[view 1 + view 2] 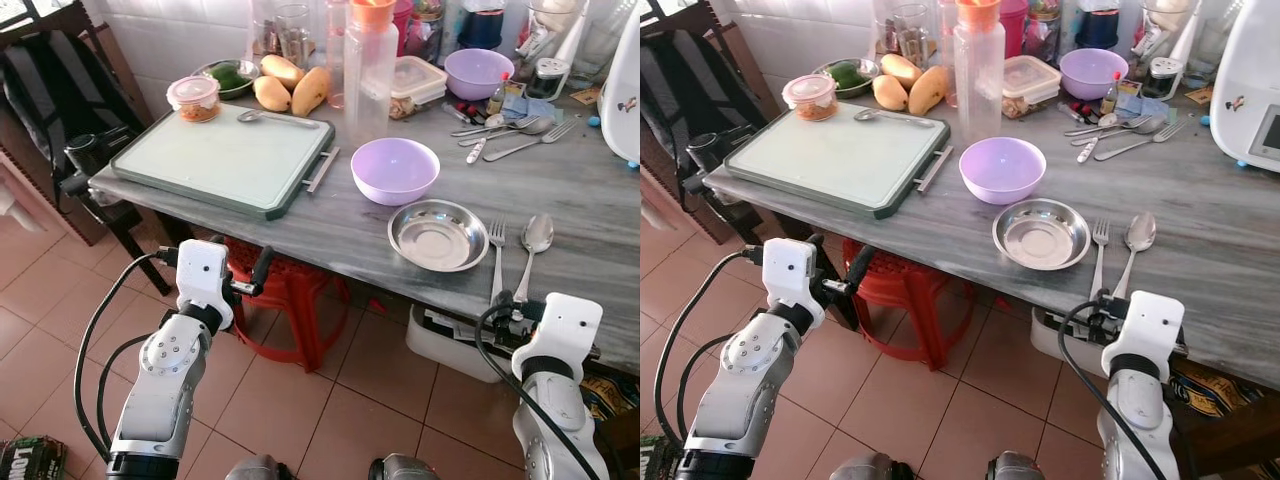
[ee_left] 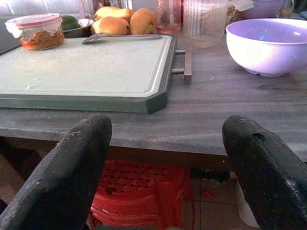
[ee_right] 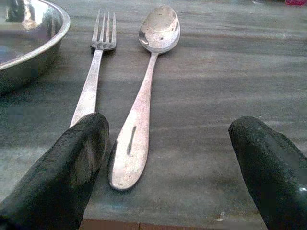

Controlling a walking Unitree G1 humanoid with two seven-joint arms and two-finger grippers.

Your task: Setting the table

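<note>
On the grey stone table [image 1: 340, 235], a steel plate [image 1: 438, 235] lies near the front edge. A fork [image 1: 497, 255] and a spoon [image 1: 533, 250] lie side by side to its right. A lavender bowl [image 1: 395, 170] stands just behind the plate. My right gripper [image 3: 170, 125] is open at the table's front edge, and the spoon handle [image 3: 130, 148] ends between its fingers, close to one of them. The fork handle [image 3: 88, 93] runs beside that same finger. My left gripper [image 2: 168, 127] is open and holds nothing, in front of the table edge, facing a green-rimmed cutting board [image 2: 91, 67].
Mangoes [image 1: 290, 88], a lidded jar [image 1: 195, 98], a clear bottle [image 1: 370, 65], a second lavender bowl [image 1: 477, 72] and loose cutlery [image 1: 505, 130] crowd the back of the table. A white appliance [image 1: 1252, 85] stands at the right. Under the table is a red stool [image 1: 290, 300]; a dark chair [image 1: 70, 110] is at the left.
</note>
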